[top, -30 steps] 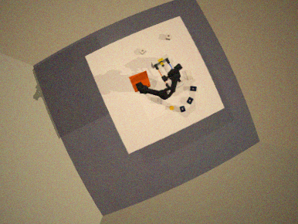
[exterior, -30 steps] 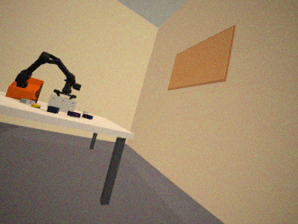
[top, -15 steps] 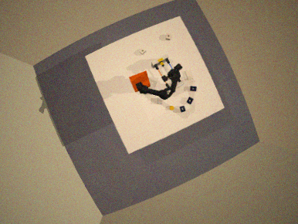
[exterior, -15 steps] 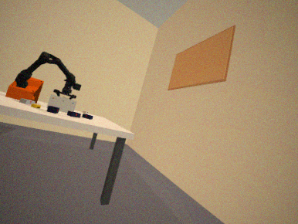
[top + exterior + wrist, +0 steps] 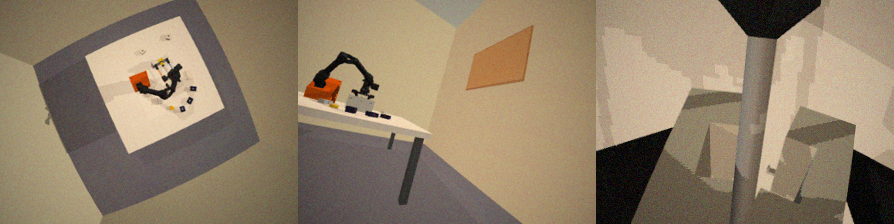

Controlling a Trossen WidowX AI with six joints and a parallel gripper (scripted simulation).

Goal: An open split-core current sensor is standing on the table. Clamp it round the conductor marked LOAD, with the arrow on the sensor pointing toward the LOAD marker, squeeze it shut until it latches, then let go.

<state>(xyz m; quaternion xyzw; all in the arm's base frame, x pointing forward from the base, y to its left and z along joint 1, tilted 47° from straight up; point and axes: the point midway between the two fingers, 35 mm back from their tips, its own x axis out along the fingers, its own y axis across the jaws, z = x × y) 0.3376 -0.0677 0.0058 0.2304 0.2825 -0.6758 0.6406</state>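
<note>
The sensor (image 5: 716, 107) is a pale grey body in the wrist view, with two arms standing apart and a gap between them. A grey conductor (image 5: 758, 85) runs down the picture through that gap, in front of the sensor; its far end meets a black block (image 5: 768, 15). My gripper (image 5: 764, 147) (image 5: 365, 93) is shut on the sensor, with a black finger against each outer side. The sensor is open at the visible end; its lower part is cut off. The arrow and LOAD marker cannot be read. The white stand (image 5: 360, 103) is below the gripper.
An orange block (image 5: 139, 78) (image 5: 322, 93) is under the arm's base. Several dark blue blocks (image 5: 193, 88) (image 5: 371, 114) and a yellow piece (image 5: 171, 108) (image 5: 333, 105) lie on the table. Two small pale pieces (image 5: 142, 51) (image 5: 167, 37) lie beyond the stand.
</note>
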